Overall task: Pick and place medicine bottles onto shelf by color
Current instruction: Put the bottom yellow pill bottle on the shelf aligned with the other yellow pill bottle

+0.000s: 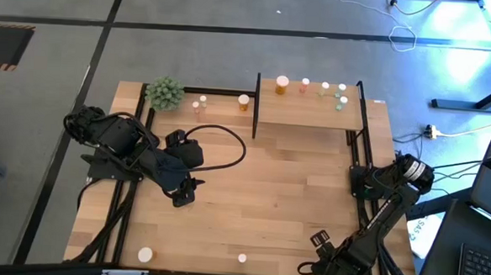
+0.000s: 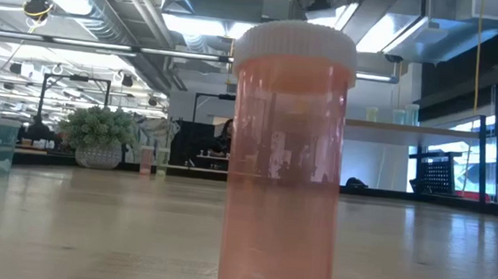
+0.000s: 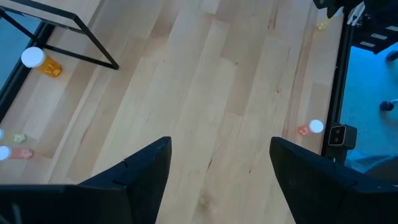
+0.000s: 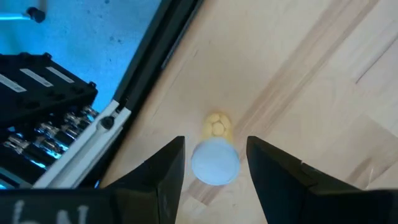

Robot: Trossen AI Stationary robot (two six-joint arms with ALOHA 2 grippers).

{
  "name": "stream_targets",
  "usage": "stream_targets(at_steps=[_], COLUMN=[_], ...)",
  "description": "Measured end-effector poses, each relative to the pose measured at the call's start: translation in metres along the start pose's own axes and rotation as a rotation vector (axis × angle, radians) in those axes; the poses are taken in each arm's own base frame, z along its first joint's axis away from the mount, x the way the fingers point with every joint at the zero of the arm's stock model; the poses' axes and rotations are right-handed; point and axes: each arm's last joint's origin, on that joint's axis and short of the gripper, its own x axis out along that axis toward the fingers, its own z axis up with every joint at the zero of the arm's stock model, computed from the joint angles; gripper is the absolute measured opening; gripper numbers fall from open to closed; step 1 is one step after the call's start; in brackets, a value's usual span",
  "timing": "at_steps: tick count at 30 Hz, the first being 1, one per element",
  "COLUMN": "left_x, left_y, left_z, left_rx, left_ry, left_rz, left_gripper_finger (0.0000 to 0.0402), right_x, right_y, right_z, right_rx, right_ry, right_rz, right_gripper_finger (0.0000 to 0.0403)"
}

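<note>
Left of centre in the high view we see the left claw [image 1: 182, 195] hovering over bare tabletop [image 1: 268, 181], fingers spread and empty. At lower left stands an orange bottle [image 1: 145, 254], with a smaller bottle [image 1: 242, 258] at lower centre. At upper centre, beside the plant [image 1: 164, 93], a few bottles [image 1: 200, 106] wait on the tabletop, we judge unsorted. On the shelf [image 1: 307, 114] at upper right, bottles [image 1: 282, 85] stand in a row, apparently grouped by colour. At lower right sits the right claw [image 1: 320, 241]. In its wrist view a yellow bottle [image 4: 215, 159] stands capped between the parted fingers, untouched, so we judge a pick is being set up.
</note>
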Motion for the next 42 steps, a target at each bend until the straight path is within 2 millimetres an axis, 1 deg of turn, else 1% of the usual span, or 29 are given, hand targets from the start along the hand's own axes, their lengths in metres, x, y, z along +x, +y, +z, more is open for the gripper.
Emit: stream_targets(at_steps=[17, 24, 30, 42], left_x=[0.0, 0.0, 0.0, 0.0], left_y=[0.0, 0.0, -0.0001, 0.0], left_z=[0.0, 0.0, 0.0, 0.0], left_rx=[0.0, 0.0, 0.0, 0.0], left_ry=[0.0, 0.0, 0.0, 0.0], left_rz=[0.0, 0.0, 0.0, 0.0], left_gripper_finger=[0.0268, 0.0268, 0.0268, 0.0268], right_x=[0.0, 0.0001, 0.0002, 0.0003], right_y=[0.0004, 0.0002, 0.0012, 0.001], right_z=[0.0007, 0.0007, 0.0002, 0.0002], right_rx=[0.027, 0.087, 0.022, 0.023], right_ry=[-0.008, -0.008, -0.009, -0.011], right_rz=[0.006, 0.005, 0.002, -0.004], right_gripper_finger=[0.0174, 0.0174, 0.0174, 0.0174])
